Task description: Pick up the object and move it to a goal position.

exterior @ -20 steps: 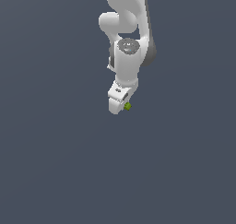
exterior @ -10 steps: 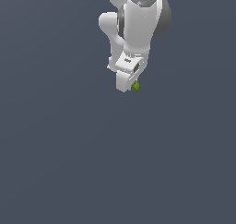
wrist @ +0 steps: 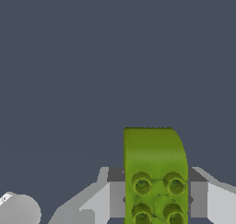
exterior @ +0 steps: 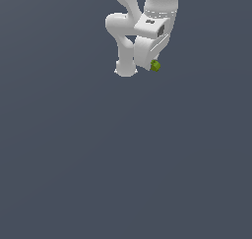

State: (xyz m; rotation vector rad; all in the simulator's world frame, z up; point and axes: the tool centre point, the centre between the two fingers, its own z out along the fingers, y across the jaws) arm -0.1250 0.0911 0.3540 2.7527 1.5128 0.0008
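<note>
Object: a small lime-green plastic block [wrist: 155, 177] with one rounded corner and darker green round sockets on its face, which you see clenched between the dark pads of the white robot gripper [wrist: 156, 197] in the wrist view. In the exterior view your gripper [exterior: 150, 66] covers most of the block [exterior: 155, 65], near the frame's top above the plain grey surface [exterior: 123, 159]; the arm is cut off there.
</note>
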